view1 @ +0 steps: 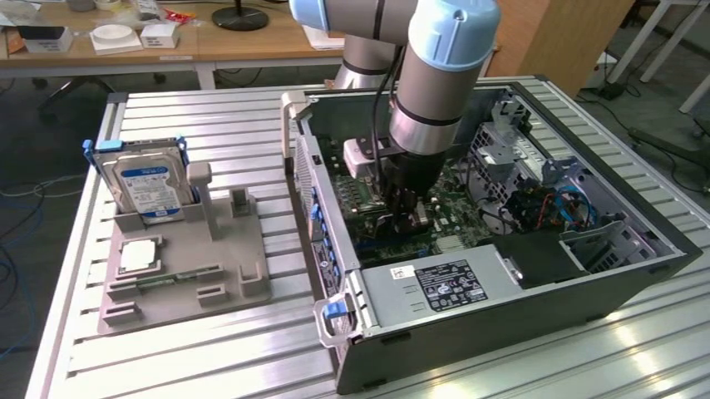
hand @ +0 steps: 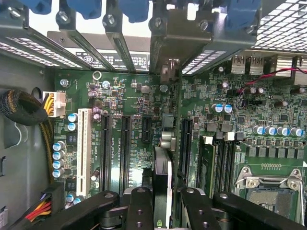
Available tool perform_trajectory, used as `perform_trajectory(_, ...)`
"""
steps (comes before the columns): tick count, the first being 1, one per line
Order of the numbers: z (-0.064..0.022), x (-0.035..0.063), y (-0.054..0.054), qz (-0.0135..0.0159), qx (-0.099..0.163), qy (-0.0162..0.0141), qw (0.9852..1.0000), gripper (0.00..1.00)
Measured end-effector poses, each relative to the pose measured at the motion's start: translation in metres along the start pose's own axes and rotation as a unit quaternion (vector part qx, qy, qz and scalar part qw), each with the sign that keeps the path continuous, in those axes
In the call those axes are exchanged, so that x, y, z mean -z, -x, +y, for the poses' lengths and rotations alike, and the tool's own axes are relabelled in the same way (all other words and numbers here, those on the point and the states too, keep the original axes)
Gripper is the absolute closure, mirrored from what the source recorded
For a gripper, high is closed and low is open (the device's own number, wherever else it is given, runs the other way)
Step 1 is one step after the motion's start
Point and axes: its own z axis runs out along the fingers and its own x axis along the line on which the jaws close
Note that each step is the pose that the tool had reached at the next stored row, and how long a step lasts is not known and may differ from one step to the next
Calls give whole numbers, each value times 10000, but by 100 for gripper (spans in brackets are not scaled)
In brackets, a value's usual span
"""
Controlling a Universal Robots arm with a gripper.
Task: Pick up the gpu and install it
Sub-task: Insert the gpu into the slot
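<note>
Gripper (hand: 162, 211) at lower centre pinches the gpu (hand: 162, 179) edge-on, upright over the motherboard (hand: 129, 96) inside the case (view1: 621, 274). Risk, as I judge it: card drifting sideways off its slot (hand: 185, 148), jamming against neighbouring connectors.

A ribbed aluminium table (view1: 211, 125) carries 2 things. Left of centre in the exterior view lies a grey moulded fixture tray (view1: 183, 278), which props a hard drive (view1: 145, 187) (blue-and-white label) upright in a slot, with a CPU chip (view1: 139, 256) and a memory stick (view1: 166, 278) in recesses nearer the camera. At centre-right sits an open computer case (view1: 500, 274) lying on its side.
</note>
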Motion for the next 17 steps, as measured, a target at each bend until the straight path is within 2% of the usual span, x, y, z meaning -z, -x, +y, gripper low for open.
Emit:
perform_trajectory(13, 2, -15, 0, -1, 0, -1, 10000, 73)
perform_trajectory(17, 23, -37, -2, 5, 7, -10, 10000, 73)
